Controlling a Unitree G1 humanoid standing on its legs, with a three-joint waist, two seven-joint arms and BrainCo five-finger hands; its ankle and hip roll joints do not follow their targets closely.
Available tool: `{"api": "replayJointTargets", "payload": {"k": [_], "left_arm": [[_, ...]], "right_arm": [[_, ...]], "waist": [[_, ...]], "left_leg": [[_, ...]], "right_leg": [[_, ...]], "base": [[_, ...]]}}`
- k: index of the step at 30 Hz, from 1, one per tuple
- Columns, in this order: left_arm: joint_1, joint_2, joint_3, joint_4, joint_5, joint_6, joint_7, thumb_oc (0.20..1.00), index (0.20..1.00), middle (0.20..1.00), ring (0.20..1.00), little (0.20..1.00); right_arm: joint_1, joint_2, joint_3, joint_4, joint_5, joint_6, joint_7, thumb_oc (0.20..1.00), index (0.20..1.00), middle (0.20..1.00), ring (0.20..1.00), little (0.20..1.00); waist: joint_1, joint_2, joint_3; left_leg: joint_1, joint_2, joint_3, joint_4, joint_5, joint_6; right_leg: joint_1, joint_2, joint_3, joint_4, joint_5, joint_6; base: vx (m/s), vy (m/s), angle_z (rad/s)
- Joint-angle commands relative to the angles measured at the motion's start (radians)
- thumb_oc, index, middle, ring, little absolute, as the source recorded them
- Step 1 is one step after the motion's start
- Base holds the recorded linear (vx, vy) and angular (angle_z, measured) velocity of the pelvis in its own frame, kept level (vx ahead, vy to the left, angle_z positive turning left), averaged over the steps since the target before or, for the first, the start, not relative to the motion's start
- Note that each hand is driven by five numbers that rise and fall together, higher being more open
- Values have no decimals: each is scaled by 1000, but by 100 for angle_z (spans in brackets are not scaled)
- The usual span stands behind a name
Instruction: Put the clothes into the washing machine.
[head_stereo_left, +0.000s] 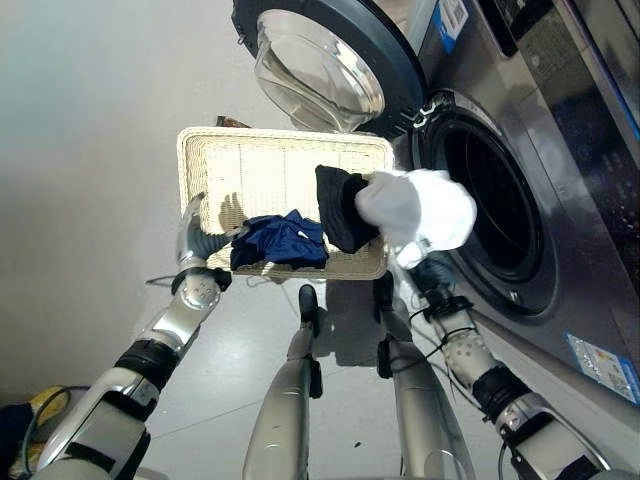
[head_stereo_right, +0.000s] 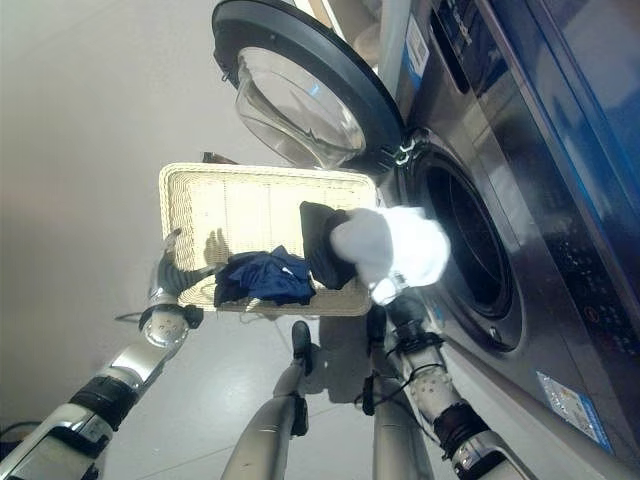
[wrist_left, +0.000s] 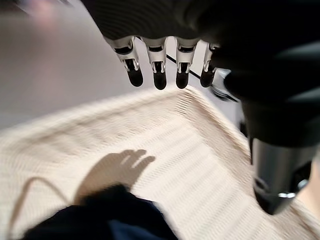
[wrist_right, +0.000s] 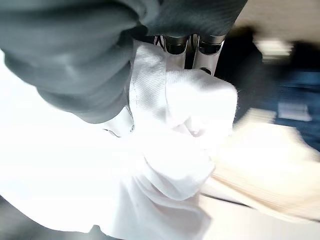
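We saw the right hand clutching a bunched white cloth beside the washing machine's round drum opening (left hand open-fingered above the cream wicker basket).

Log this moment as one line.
right hand: grips white cloth garment by washing machine drum opening | left hand: open over cream wicker basket | door: open

Three garments: one white garment, one black garment, one navy garment. One wicker basket. One front-loading washing machine.
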Motion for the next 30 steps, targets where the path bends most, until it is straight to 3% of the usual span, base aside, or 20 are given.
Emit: {"api": "replayJointTargets", "payload": {"k": [1, 6, 11, 13, 15, 16, 17, 18, 19, 20, 21, 22, 24, 27, 28, 29, 30], "left_arm": [[0, -48, 37, 38, -59, -102, -24, 1000, 1000, 1000, 1000, 1000], [-14, -35, 20, 85, -55, -110, -50, 1000, 1000, 1000, 1000, 1000], [-25, 19, -7, 72, -75, -112, -72, 1000, 1000, 1000, 1000, 1000], [-32, 59, -26, 53, -93, -108, -78, 1000, 1000, 1000, 1000, 1000], [-34, 83, -42, 39, -104, -103, -79, 1000, 1000, 1000, 1000, 1000], [-44, 108, -67, 14, -115, -88, -65, 1000, 1000, 1000, 1000, 1000], [-48, 111, -69, 11, -117, -87, -62, 1000, 1000, 1000, 1000, 1000], [-58, 129, -76, 1, -132, -82, -62, 1000, 1000, 1000, 1000, 1000], [-67, 150, -87, -16, -142, -74, -54, 1000, 1000, 1000, 1000, 1000], [-83, 165, -92, -32, -141, -63, -46, 1000, 1000, 1000, 1000, 1000], [-90, 167, -97, -42, -138, -51, -39, 1000, 1000, 1000, 1000, 1000], [-97, 169, -97, -47, -134, -47, -35, 1000, 1000, 1000, 1000, 1000], [-147, 190, -119, -63, -108, -11, -23, 1000, 1000, 1000, 1000, 1000], [-199, 204, -150, -59, -92, 13, -31, 1000, 1000, 1000, 1000, 1000], [-234, 217, -168, -55, -77, 28, -49, 1000, 1000, 1000, 1000, 1000], [-241, 221, -169, -56, -76, 29, -50, 1000, 1000, 1000, 1000, 1000], [-262, 235, -183, -47, -68, 30, -71, 1000, 1000, 1000, 1000, 1000]], "right_arm": [[-75, -81, -134, -20, 132, -102, -39, 200, 200, 200, 200, 200], [-253, -205, -280, 133, 174, -130, -187, 200, 200, 200, 200, 200], [-386, -333, -329, 265, 244, -185, -300, 200, 200, 200, 200, 200], [-475, -439, -363, 350, 304, -299, -376, 200, 200, 200, 200, 200], [-502, -490, -371, 390, 318, -378, -412, 200, 200, 200, 200, 200], [-553, -545, -379, 411, 339, -527, -438, 200, 200, 200, 200, 200], [-562, -551, -380, 408, 339, -559, -440, 200, 200, 200, 200, 200], [-583, -579, -382, 395, 339, -667, -453, 244, 244, 244, 244, 244], [-595, -606, -392, 353, 339, -775, -478, 890, 890, 890, 890, 890], [-597, -620, -389, 346, 339, -807, -526, 1000, 1000, 1000, 1000, 1000], [-598, -626, -383, 352, 339, -807, -542, 1000, 1000, 1000, 1000, 1000], [-602, -629, -380, 356, 339, -796, -543, 1000, 1000, 1000, 1000, 1000], [-618, -640, -360, 383, 339, -616, -547, 1000, 1000, 1000, 1000, 1000], [-605, -616, -347, 431, 339, -230, -536, 1000, 1000, 1000, 1000, 1000], [-591, -592, -295, 474, 339, 43, -476, 1000, 1000, 1000, 1000, 1000], [-593, -590, -288, 479, 339, 68, -468, 1000, 1000, 1000, 1000, 1000], [-568, -559, -257, 464, 339, 177, -421, 1000, 1000, 1000, 1000, 1000]], "waist": [[-38, 39, -21], [-29, 53, -21], [-12, 57, -21], [0, 57, -21], [4, 55, -21], [7, 56, -21], [8, 56, -21], [9, 57, -21], [4, 56, -21], [2, 56, -21], [0, 56, -21], [0, 57, -21], [-5, 57, -21], [-6, 55, -21], [-3, 52, -21], [-1, 52, -21], [-2, 48, -21]], "left_leg": [[-100, -63, 19, 102, -46, -11], [-135, -61, 26, 114, -49, -14], [-183, -58, 19, 132, -51, -12], [-222, -57, 6, 144, -47, -8], [-228, -58, -1, 154, -57, -8], [-246, -58, -8, 162, -57, -6], [-258, -57, -8, 164, -49, -4], [-267, -57, -12, 169, -50, -3], [-275, -58, -18, 181, -59, -3], [-296, -57, -20, 192, -50, -2], [-296, -58, -22, 200, -59, -2], [-305, -57, -21, 203, -52, -1], [-324, -57, -26, 222, -54, 2], [-334, -60, -29, 238, -61, 4], [-337, -60, -28, 232, -59, 6], [-345, -59, -27, 230, -50, 7], [-348, -57, -23, 225, -51, 8]], "right_leg": [[-1, -11, -47, 51, -110, 75], [-31, -9, -49, 59, -111, 77], [-74, -3, -53, 80, -114, 75], [-107, -1, -60, 99, -111, 74], [-112, -3, -63, 113, -121, 76], [-126, -2, -66, 129, -123, 75], [-137, -1, -67, 129, -114, 74], [-146, 1, -67, 140, -117, 72], [-156, 2, -65, 164, -131, 73], [-176, 4, -64, 176, -123, 71], [-179, 4, -59, 191, -137, 72], [-188, 6, -57, 194, -131, 70], [-212, 7, -49, 222, -138, 70], [-222, 4, -47, 232, -143, 72], [-224, 4, -46, 222, -137, 72], [-231, 5, -47, 217, -127, 70], [-232, 5, -50, 207, -124, 69]], "base": [[56, 10, -16], [40, -35, -6], [21, -91, 4], [26, -132, 5], [34, -99, 11], [1, -77, 11], [3, -75, 10], [18, -54, 8], [27, -56, 7], [48, -36, 9], [7, -9, 5], [25, -10, 6], [17, -16, 0], [20, -28, -10], [-20, -27, -9], [-37, -53, -6], [-40, -38, 1]]}}
